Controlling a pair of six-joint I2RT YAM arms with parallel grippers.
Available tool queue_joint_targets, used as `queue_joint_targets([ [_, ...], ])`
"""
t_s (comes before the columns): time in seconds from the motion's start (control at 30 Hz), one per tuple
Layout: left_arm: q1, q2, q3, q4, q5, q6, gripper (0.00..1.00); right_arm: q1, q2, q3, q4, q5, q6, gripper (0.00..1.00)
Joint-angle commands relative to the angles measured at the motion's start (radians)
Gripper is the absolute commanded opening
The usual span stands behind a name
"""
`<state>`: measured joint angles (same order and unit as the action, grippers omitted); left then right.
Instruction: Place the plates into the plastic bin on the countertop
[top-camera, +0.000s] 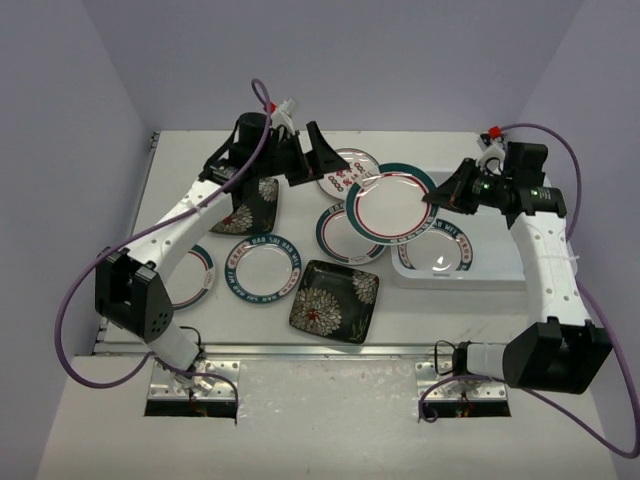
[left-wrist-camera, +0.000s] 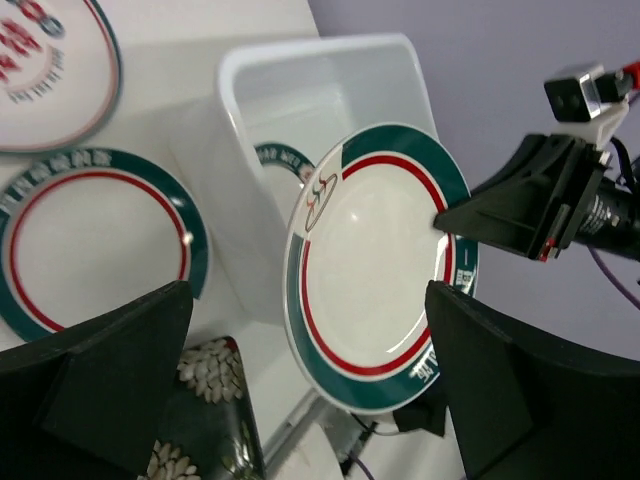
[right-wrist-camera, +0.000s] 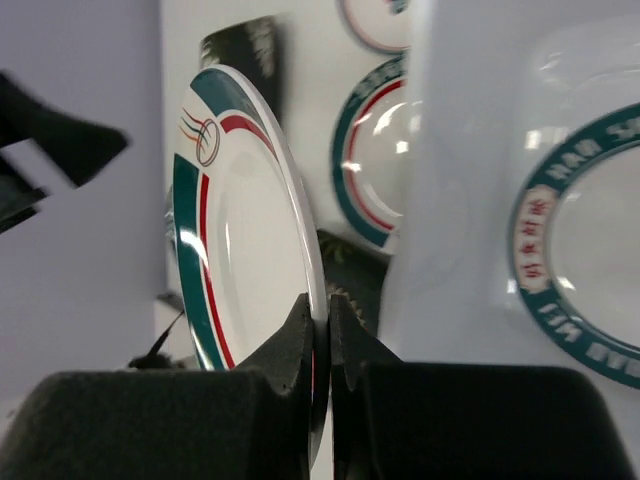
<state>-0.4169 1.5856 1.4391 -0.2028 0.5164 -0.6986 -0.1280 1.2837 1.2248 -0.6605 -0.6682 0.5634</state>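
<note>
A round white plate with a teal and red rim (top-camera: 390, 203) (left-wrist-camera: 375, 265) (right-wrist-camera: 245, 230) hangs tilted in the air just left of the plastic bin (top-camera: 445, 277) (left-wrist-camera: 330, 70) (right-wrist-camera: 450, 200). My right gripper (top-camera: 432, 197) (right-wrist-camera: 328, 305) is shut on this plate's right rim. My left gripper (top-camera: 320, 175) (left-wrist-camera: 308, 300) stands open on the plate's left side, its fingers apart from the rim. One blue-rimmed plate (top-camera: 440, 248) (right-wrist-camera: 590, 250) lies inside the bin. Several more plates lie on the countertop (top-camera: 180, 180).
Under the held plate lies a teal-rimmed plate (top-camera: 340, 238). On the countertop are a blue-rimmed plate (top-camera: 262, 268), a red-patterned plate (top-camera: 345, 170), a teal plate (top-camera: 197, 275) by the left arm, and black square plates (top-camera: 335, 300) (top-camera: 255, 205).
</note>
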Motion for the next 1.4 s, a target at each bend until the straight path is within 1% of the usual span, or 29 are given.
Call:
queue_joint_targets([
  [0.0, 0.094, -0.012, 0.154, -0.321, -0.254, 0.205, 1.00, -0.051, -0.007, 0.078, -0.115, 0.460, -0.138, 0.00],
  [0.07, 0.153, -0.024, 0.130, -0.375, -0.260, 0.251, 1.00, -0.051, -0.007, 0.068, -0.112, 0.615, -0.194, 0.00],
  [0.17, 0.191, -0.064, 0.046, -0.385, -0.246, 0.292, 1.00, -0.051, -0.011, 0.015, -0.080, 0.717, -0.242, 0.00],
  [0.23, 0.191, -0.084, -0.019, -0.379, -0.247, 0.311, 1.00, -0.051, -0.013, -0.014, -0.044, 0.789, -0.259, 0.00],
  [0.3, 0.191, -0.085, -0.061, -0.377, -0.242, 0.318, 1.00, -0.053, -0.014, -0.043, -0.009, 0.821, -0.269, 0.00],
  [0.37, 0.191, -0.077, -0.088, -0.370, -0.204, 0.327, 1.00, -0.053, -0.007, -0.075, 0.039, 0.812, -0.273, 0.00],
  [0.47, 0.191, -0.056, -0.093, -0.366, -0.189, 0.338, 1.00, -0.055, 0.003, -0.096, 0.059, 0.846, -0.255, 0.00],
  [0.5, 0.191, -0.050, -0.088, -0.366, -0.184, 0.340, 1.00, -0.060, 0.004, -0.101, 0.067, 0.838, -0.255, 0.00],
  [0.63, 0.188, -0.008, -0.064, -0.357, -0.136, 0.346, 1.00, -0.068, 0.050, -0.125, 0.109, 0.635, -0.266, 0.00],
  [0.67, 0.184, 0.001, -0.057, -0.356, -0.125, 0.344, 1.00, -0.068, 0.064, -0.130, 0.116, 0.606, -0.263, 0.00],
  [0.8, 0.163, 0.043, -0.024, -0.358, -0.114, 0.346, 1.00, -0.071, 0.102, -0.175, 0.179, 0.551, -0.254, 0.00],
  [0.93, 0.152, 0.083, -0.005, -0.372, -0.107, 0.353, 1.00, -0.082, 0.158, -0.190, 0.181, 0.546, -0.242, 0.01],
  [0.97, 0.152, 0.089, -0.005, -0.374, -0.103, 0.353, 1.00, -0.084, 0.168, -0.191, 0.176, 0.552, -0.241, 0.04],
  [1.0, 0.152, 0.096, -0.005, -0.374, -0.102, 0.353, 1.00, -0.085, 0.177, -0.192, 0.170, 0.567, -0.238, 0.10],
  [1.03, 0.151, 0.097, -0.003, -0.374, -0.101, 0.354, 1.00, -0.087, 0.179, -0.192, 0.163, 0.573, -0.238, 0.28],
  [1.07, 0.150, 0.108, 0.001, -0.377, -0.102, 0.355, 1.00, -0.091, 0.192, -0.187, 0.153, 0.614, -0.234, 0.64],
  [1.1, 0.150, 0.109, 0.004, -0.380, -0.100, 0.355, 1.00, -0.090, 0.193, -0.180, 0.138, 0.639, -0.230, 0.78],
  [1.2, 0.145, 0.136, 0.032, -0.388, -0.097, 0.357, 1.00, -0.091, 0.236, -0.133, 0.080, 0.673, -0.225, 0.94],
  [1.27, 0.139, 0.154, 0.058, -0.397, -0.099, 0.360, 1.00, -0.091, 0.253, -0.102, 0.049, 0.691, -0.218, 0.99],
  [1.37, 0.109, 0.199, 0.102, -0.416, -0.117, 0.373, 1.00, -0.091, 0.261, -0.053, 0.000, 0.718, -0.199, 0.99],
])
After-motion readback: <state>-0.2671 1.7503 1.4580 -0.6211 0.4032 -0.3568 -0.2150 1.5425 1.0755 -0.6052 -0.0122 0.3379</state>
